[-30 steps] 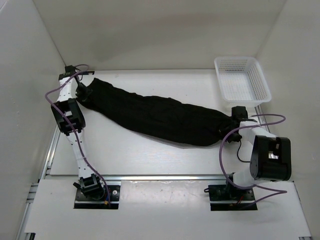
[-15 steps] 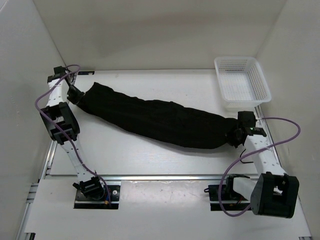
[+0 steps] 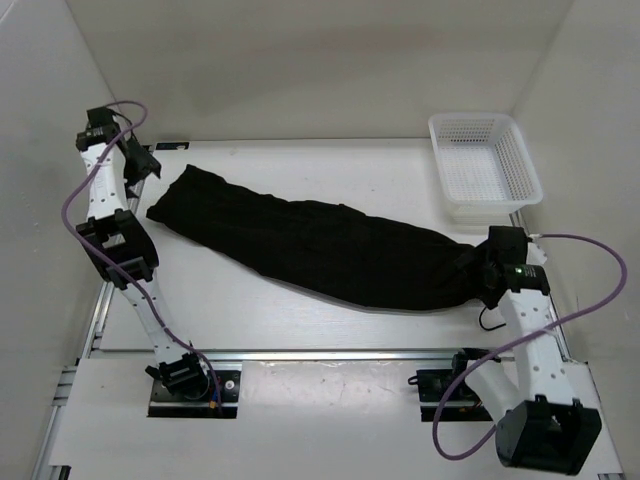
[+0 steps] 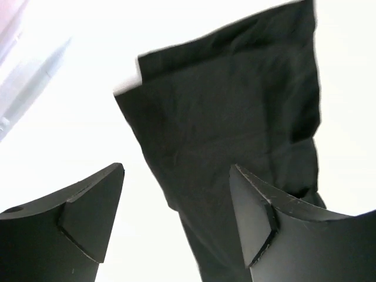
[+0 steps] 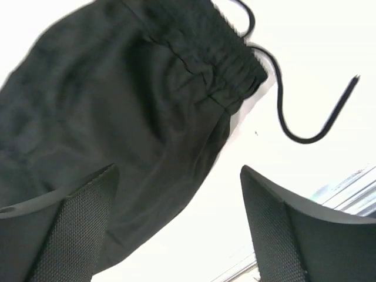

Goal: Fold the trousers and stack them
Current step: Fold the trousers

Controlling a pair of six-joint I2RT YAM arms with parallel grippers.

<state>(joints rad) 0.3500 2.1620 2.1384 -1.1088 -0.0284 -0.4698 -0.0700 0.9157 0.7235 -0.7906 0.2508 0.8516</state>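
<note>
Item: white mesh basket (image 3: 485, 165), far right corner of the bench (image 3: 300, 170); the trousers (image 3: 320, 245) lie wholly outside it, close to its near rim. Item: trousers, black, stretched in one long band across the bench, slanting from far left to near right; leg hems (image 4: 235, 117) at the left end, gathered waistband (image 5: 200, 64) at the right end, with a loose drawstring (image 5: 282, 111) trailing onto the bench. Item: left arm (image 3: 120, 250), reared up at the far left corner, its wrist high beside the wall; left jaws spread wide, holding nothing, apart from the hems. Item: right arm (image 3: 530, 330), elbow swung low toward the near right edge, forearm reaching in to the waistband; right jaws spread wide above the cloth, holding nothing. Change from a second earlier: both jaws were then pinched on the two ends of the trousers; both have since let go, the left arm has drawn back toward the corner, and the band lies longer and flatter.
</note>
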